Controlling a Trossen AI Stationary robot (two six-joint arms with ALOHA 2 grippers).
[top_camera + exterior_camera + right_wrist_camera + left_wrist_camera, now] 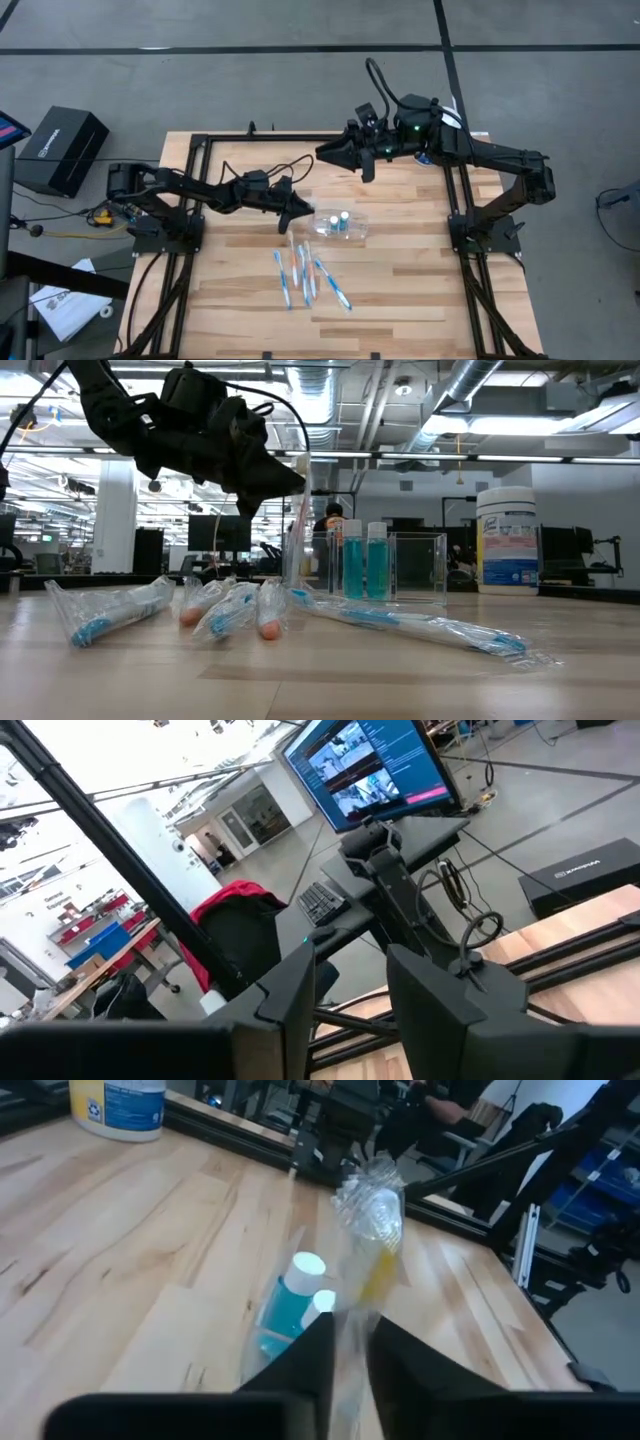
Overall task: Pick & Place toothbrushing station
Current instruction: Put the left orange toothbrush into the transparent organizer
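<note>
The toothbrushing station (340,222) is a clear plastic holder standing mid-table with two blue, white-capped bottles (364,560) inside; it also shows in the left wrist view (285,1315). My left gripper (297,211) is at its left end, shut on a wrapped toothbrush (297,530) that stands upright. Several more wrapped toothbrushes (303,275) lie flat on the table nearer the front edge. My right gripper (350,990) hangs high over the far side (330,152), open with nothing between its fingers. My left gripper pinches the wrapped toothbrush between its two fingers, on the wrapper near its upper end (350,1342). The fingers come about level from the table's left, across the brush. The brush stands upright, its lower end (296,578) down beside the holder's left wall; whether it rests inside, I cannot tell.
A big white blue-labelled canister (507,540) stands at the far right of the table (118,1105). Black frame rails (195,190) run along the table's left, far and right sides. Bare wood lies at the front right (420,300).
</note>
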